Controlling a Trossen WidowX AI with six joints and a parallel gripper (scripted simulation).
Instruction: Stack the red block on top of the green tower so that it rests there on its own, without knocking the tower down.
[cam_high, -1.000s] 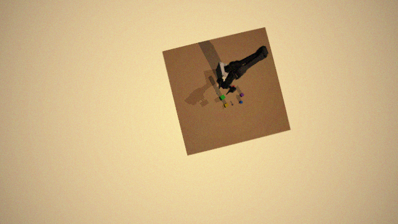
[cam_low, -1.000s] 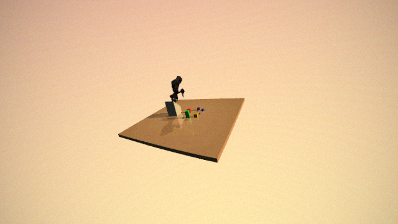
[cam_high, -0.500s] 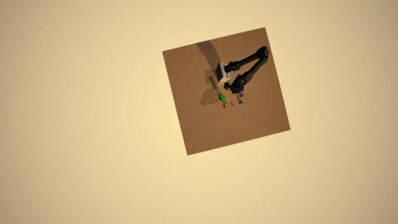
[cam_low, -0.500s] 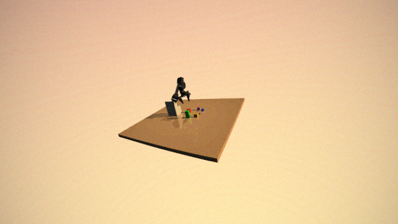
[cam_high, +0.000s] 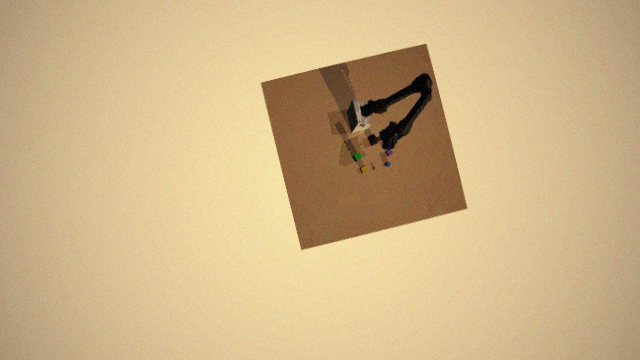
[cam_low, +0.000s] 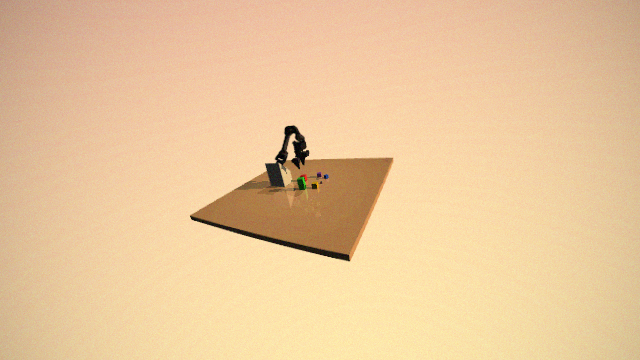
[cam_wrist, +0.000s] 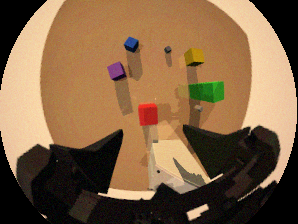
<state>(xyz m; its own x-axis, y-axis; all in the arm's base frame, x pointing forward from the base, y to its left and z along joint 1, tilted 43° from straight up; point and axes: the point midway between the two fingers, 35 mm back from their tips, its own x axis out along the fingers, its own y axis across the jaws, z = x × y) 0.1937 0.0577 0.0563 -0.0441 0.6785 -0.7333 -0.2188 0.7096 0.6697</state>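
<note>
The red block (cam_low: 304, 177) (cam_wrist: 148, 114) stands on the brown table, apart from the green tower; in the top view the arm hides most of it. The green tower (cam_high: 357, 156) (cam_low: 301, 183) (cam_wrist: 207, 92) stands upright, to the right of the red block in the wrist view, with nothing on top. My gripper (cam_high: 379, 142) (cam_low: 300, 165) (cam_wrist: 153, 130) is open and empty, pointing down, and hangs above the table near the red block. In the wrist view the red block shows just beyond the space between the fingertips.
A yellow block (cam_high: 364, 169) (cam_low: 315, 186) (cam_wrist: 194, 56) lies near the tower. A purple block (cam_high: 389, 152) (cam_wrist: 116, 71) and a blue block (cam_high: 387, 164) (cam_wrist: 131, 44) lie on the other side. Two tiny grey pieces (cam_wrist: 168, 49) (cam_wrist: 198, 108) lie among them. A pale box (cam_low: 280, 175) stands by the arm's base.
</note>
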